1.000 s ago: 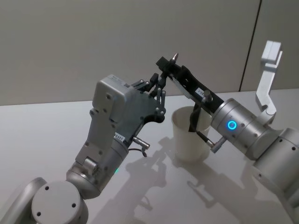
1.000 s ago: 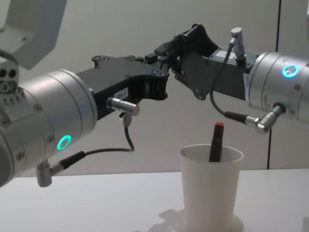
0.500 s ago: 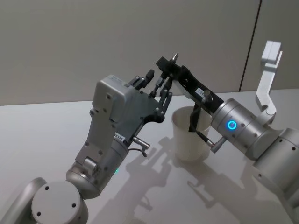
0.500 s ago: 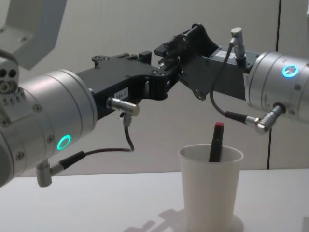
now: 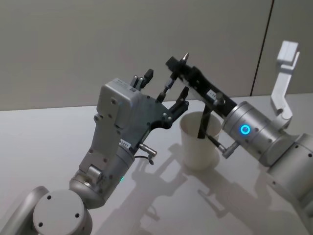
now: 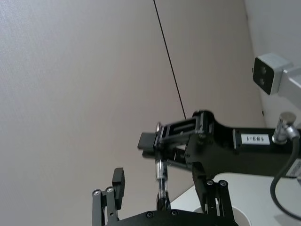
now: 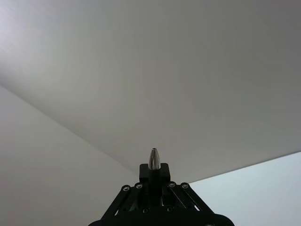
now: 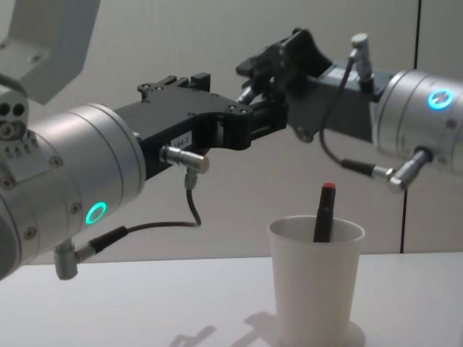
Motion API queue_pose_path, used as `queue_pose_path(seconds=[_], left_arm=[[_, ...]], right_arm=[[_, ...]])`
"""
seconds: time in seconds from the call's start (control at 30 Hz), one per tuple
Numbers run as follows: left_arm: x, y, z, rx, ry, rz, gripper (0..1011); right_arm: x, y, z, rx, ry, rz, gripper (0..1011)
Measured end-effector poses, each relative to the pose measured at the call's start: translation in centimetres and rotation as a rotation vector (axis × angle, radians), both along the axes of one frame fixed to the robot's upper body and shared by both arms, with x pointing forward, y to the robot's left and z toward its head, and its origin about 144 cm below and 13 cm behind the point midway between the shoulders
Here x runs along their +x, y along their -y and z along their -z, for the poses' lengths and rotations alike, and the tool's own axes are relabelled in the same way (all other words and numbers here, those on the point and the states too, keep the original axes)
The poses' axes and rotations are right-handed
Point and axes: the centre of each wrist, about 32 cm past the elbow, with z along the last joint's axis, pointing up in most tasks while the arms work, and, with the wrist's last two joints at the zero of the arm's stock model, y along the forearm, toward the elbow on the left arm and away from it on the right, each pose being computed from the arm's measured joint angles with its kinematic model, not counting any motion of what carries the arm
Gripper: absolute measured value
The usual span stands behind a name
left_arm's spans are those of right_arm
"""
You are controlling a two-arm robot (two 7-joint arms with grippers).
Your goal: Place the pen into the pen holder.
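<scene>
White paper formed the pen holder (image 5: 198,142), a tapered cup with a rolled rim that was seen standing upright on the pale table (image 5: 58,137), just in front of the two grippers. A dark pen with a red cap (image 8: 323,212) was seen leaning inside the cup, its capped end projecting above the rim in the chest view.

A second pen (image 6: 160,176), black and silver with a metal tip, was held by the right gripper (image 5: 180,65), whose fingers were closed together around it. The tip was seen protruding beyond the fingers in the right wrist view (image 7: 154,159) and pointing upward and away from the robot in the head view. This pen was held in the air, above the cup and slightly to its left and behind it, and was not inside the holder.

The left gripper (image 5: 164,90) was raised to the same height, just beside the right one, with its fingers spread apart on either side of the pen's barrel. In the left wrist view the barrel was seen between those fingers (image 6: 116,186) without being pinched by them.
</scene>
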Motion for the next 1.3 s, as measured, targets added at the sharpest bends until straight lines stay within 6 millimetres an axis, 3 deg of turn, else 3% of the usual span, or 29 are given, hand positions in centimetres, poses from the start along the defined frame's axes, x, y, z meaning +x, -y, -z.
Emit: queue_pose_path(seconds=[0.17,0.9,1.3], left_arm=[[0.0,0.0,0.0,0.0,0.0,0.0,999],[0.0,-0.1,0.0,0.002,-0.002,-0.001,1001],[-0.4,-1.8,-0.3,0.042,-0.008,-0.095,1001]], right_arm=[[-0.3,0.8,-0.8,0.009,0.033,0.042,123],[-3.2,6.5,-3.7,-0.024,0.165,0.339,123],[-5.3,8.1,-4.5,-0.137,0.252,0.495,123]])
